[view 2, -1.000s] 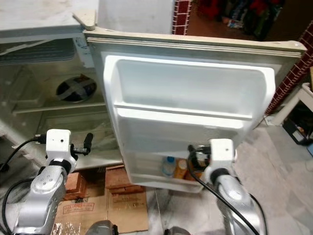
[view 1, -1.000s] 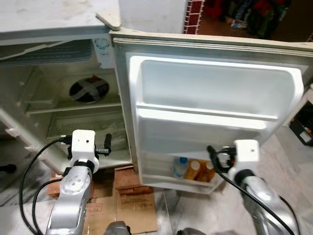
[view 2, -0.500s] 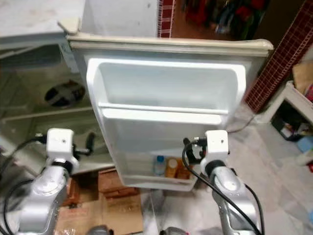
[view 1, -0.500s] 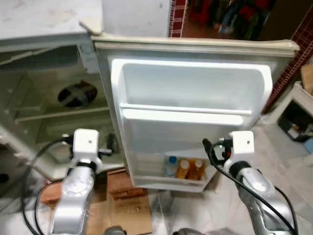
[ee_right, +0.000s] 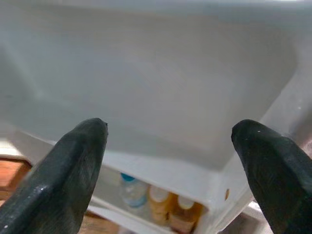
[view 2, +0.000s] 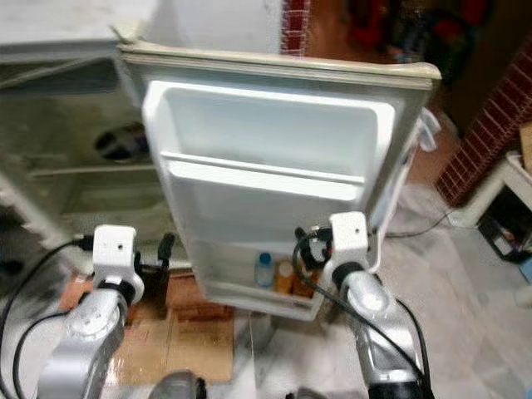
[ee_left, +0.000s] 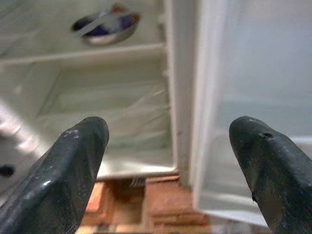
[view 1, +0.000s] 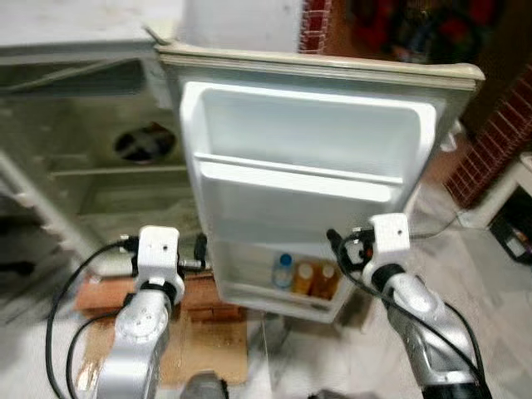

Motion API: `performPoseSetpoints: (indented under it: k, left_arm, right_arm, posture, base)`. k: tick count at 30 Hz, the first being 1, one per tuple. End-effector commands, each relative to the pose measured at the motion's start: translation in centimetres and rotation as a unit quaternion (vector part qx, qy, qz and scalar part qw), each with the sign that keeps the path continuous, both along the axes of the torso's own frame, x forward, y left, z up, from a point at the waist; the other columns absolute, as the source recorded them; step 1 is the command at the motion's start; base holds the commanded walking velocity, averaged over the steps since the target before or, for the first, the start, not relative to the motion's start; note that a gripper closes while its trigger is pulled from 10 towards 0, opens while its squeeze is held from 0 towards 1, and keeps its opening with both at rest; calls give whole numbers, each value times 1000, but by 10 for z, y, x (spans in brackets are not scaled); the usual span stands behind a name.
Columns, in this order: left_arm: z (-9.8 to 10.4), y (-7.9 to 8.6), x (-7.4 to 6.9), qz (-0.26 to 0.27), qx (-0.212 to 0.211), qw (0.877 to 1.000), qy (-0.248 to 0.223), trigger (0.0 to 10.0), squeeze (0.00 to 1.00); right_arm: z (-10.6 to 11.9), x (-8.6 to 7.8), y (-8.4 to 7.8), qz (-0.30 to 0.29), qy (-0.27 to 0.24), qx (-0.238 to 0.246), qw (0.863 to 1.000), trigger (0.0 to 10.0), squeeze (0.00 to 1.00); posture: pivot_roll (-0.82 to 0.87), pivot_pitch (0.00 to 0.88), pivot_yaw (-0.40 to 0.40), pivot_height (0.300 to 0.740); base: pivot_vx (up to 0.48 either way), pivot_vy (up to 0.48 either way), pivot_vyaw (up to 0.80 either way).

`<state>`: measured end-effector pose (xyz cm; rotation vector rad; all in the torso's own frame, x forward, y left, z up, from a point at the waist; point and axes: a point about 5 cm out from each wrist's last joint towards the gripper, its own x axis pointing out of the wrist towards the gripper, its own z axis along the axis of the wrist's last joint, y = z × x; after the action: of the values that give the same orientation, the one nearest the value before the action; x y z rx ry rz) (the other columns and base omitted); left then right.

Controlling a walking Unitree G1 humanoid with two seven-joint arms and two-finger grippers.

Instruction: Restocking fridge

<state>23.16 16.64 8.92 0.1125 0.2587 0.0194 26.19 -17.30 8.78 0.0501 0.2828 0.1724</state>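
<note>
The fridge stands open, its white door [view 1: 316, 158] swung out towards me. In the door's bottom shelf stand a clear bottle with a blue cap [view 1: 283, 271] and two orange bottles [view 1: 304, 278] beside it; they also appear in the right wrist view as the blue-capped bottle [ee_right: 130, 191] and an orange bottle [ee_right: 158, 202]. My right gripper [view 1: 337, 247] is open and empty, just in front of that shelf's right end. My left gripper [view 1: 200, 249] is open and empty, low by the hinge side of the fridge body. A dark bowl [ee_left: 105, 27] sits on an inner shelf.
Red bricks [view 1: 199, 291] prop up the fridge, and flat cardboard [view 1: 208, 353] lies on the floor before them. A brick wall [view 1: 499, 141] and a white stand [view 1: 519, 187] are at the right. A cable [view 1: 432, 226] runs across the marble floor behind the door.
The whole view has shifted as the camera moved; more floor and brick wall show at the right. Both grippers stay open and empty, at about the same spots by the fridge.
</note>
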Motion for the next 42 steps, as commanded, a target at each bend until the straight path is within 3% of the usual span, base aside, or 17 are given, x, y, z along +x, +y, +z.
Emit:
performPoseSetpoints:
  k: [1, 3, 6, 7, 10, 12, 15, 16, 17, 18, 19, 23, 29, 31, 35, 40, 42]
  left_arm:
    - [3, -1, 1, 0, 5, 1000, -4, 10000, 0]
    - [4, -2, 2, 0, 5, 1000, -3, 10000, 0]
    - [3, -3, 2, -2, 5, 1000, -3, 10000, 0]
    - [4, -4, 2, -4, 4, 1000, -5, 10000, 0]
    - [4, -5, 3, -5, 6, 1000, -6, 10000, 0]
    - [5, -4, 4, -2, 5, 1000, -7, 10000, 0]
    - [6, -3, 5, 0, 3, 1000, -8, 10000, 0]
    - [6, -3, 5, 1, 3, 1000, -8, 10000, 0]
    - [6, -2, 5, 6, 1, 1000, -8, 10000, 0]
    - [6, -2, 5, 6, 1, 1000, -8, 10000, 0]
    - [6, -2, 5, 7, 1, 1000, -8, 10000, 0]
    - [7, -1, 4, 11, 2, 1000, -11, 10000, 0]
    - [7, 11, 2, 54, 11, 998, -13, 10000, 0]
    - [6, 12, 2, 61, 8, 998, -13, 10000, 0]
    - [6, 13, 2, 62, 10, 998, -11, 10000, 0]
    - [6, 11, 3, 60, 7, 998, -14, 10000, 0]
    - [5, 11, 4, 63, -2, 998, -13, 10000, 0]
  right_arm:
    - [9, 0, -12, -2, -14, 13, 1000, 10000, 0]
    - [5, -3, -8, 30, 0, 28, 999, 10000, 0]
    - [-2, -11, 3, 137, 31, 41, 989, 10000, 0]
    - [-5, -18, 7, 197, 46, 37, 979, 10000, 0]
    - [-9, -25, 6, 240, 67, 36, 968, 10000, 0]
    - [-18, -36, -1, 292, 108, 21, 950, 10000, 0]
    - [-25, -38, -9, 298, 123, -13, 946, 10000, 0]
    - [-30, -34, -16, 291, 129, -53, 947, 10000, 0]
    - [-37, -23, -29, 265, 131, -127, 947, 10000, 0]
    - [-37, -23, -29, 265, 131, -127, 947, 10000, 0]
    - [-36, -13, -35, 246, 122, -165, 947, 10000, 0]
    - [-19, 25, -45, 145, 74, -214, 963, 10000, 0]
    - [20, 68, -56, 10, -26, -243, 970, 10000, 0]
    - [25, 73, -58, -11, -43, -242, 969, 10000, 0]
    - [41, 87, -47, -58, -89, -131, 986, 10000, 0]
    - [50, 86, -14, 46, -127, -23, 991, 10000, 0]
    - [47, 80, -4, 100, -129, -7, 987, 10000, 0]
  posture:
    - [16, 80, -36, 740]
    - [16, 80, -35, 740]
    - [14, 81, -33, 740]
    - [15, 81, -32, 740]
    - [15, 79, -31, 740]
    - [15, 79, -31, 740]
    - [17, 82, -33, 740]
    - [18, 82, -35, 740]
    - [21, 83, -34, 740]
    - [21, 83, -34, 740]
    - [25, 83, -33, 740]
    - [36, 81, -32, 740]
    - [57, 74, -39, 740]
    - [63, 75, -44, 740]
    - [67, 72, -42, 740]
    - [62, 67, -33, 740]
    - [57, 70, -32, 740]
  base:
    - [0, -277, 0]
    - [0, -266, 0]
    - [0, -242, 0]
    - [0, 0, 0]
    - [0, 0, 0]
    - [0, 0, 0]
    - [0, 0, 0]
    - [0, 0, 0]
    - [0, 0, 0]
    - [0, 0, 0]
    - [0, 0, 0]
    - [0, 0, 0]
    - [0, 0, 0]
    - [0, 0, 0]
    - [0, 0, 0]
    - [0, 0, 0]
    - [0, 0, 0]
